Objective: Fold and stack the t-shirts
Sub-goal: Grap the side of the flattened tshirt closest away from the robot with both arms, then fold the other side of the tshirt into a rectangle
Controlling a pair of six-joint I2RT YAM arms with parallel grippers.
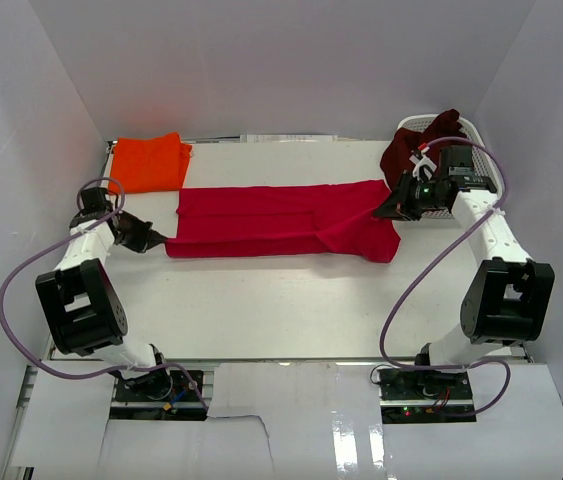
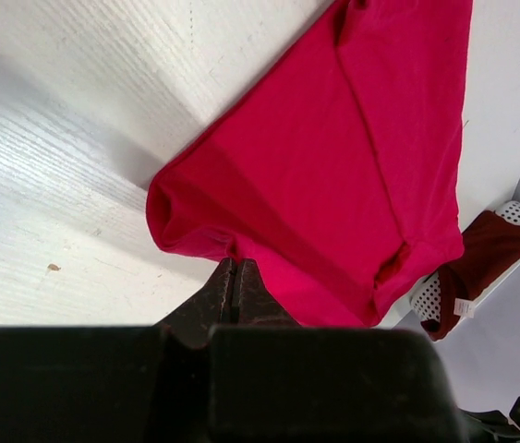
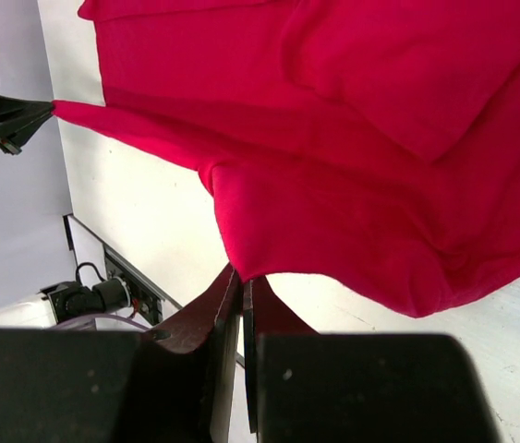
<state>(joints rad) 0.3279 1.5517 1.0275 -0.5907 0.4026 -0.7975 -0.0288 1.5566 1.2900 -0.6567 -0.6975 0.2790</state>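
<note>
Left gripper (image 2: 235,268) pinches red t-shirt (image 1: 281,220) edge; right gripper (image 3: 243,279) pinches the opposite end. Maroon t-shirt (image 1: 416,148) beyond right gripper, partly hidden in basket (image 1: 473,127).

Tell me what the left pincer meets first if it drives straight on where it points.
The red t-shirt: the left pincer is shut on its edge and the cloth lies straight ahead, spread over the table; depth beyond is unclear.
</note>
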